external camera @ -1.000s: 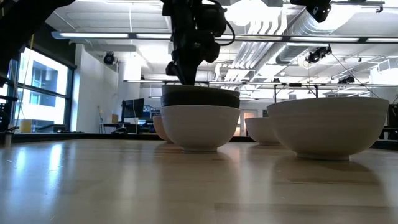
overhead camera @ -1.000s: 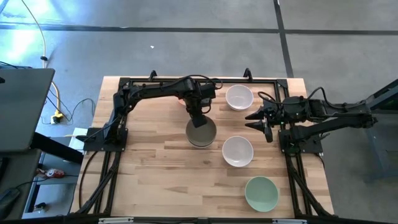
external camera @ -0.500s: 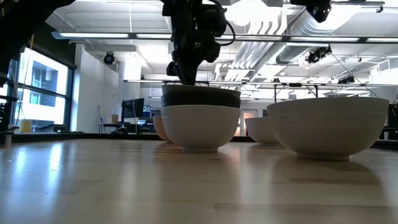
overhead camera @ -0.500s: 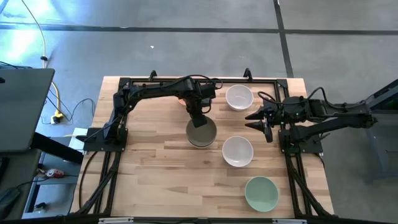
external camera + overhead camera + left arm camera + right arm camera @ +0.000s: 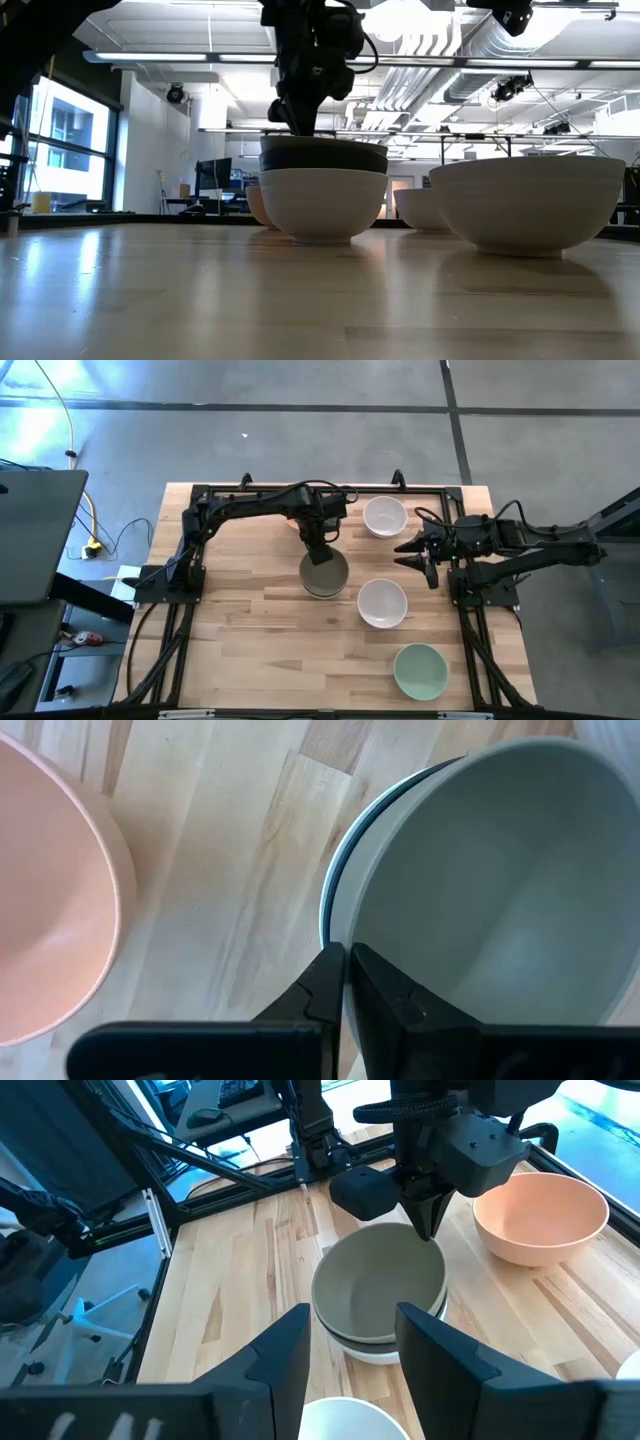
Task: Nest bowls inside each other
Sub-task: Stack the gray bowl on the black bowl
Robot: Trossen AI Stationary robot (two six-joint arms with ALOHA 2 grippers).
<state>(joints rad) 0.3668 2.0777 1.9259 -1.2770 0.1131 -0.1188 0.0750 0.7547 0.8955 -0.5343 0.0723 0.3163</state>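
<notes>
Olive-grey bowl's [image 5: 500,880] rim clamped between left gripper's [image 5: 346,982] jaws; right gripper's [image 5: 350,1348] jaws apart.

A pale wooden tabletop [image 5: 260,610] of butcher-block planks stands on a grey concrete floor [image 5: 300,440] crossed by dark seam lines. A yellow cable [image 5: 92,520] trails over the floor to the tabletop's left, beside a dark desk [image 5: 35,535]. Across the room, tall windows [image 5: 60,150] let in daylight along one wall, while strip lights [image 5: 170,57] and exposed white ducts [image 5: 470,45] run under the ceiling. Dim shapes farther back may be monitors on desks [image 5: 215,180].
</notes>
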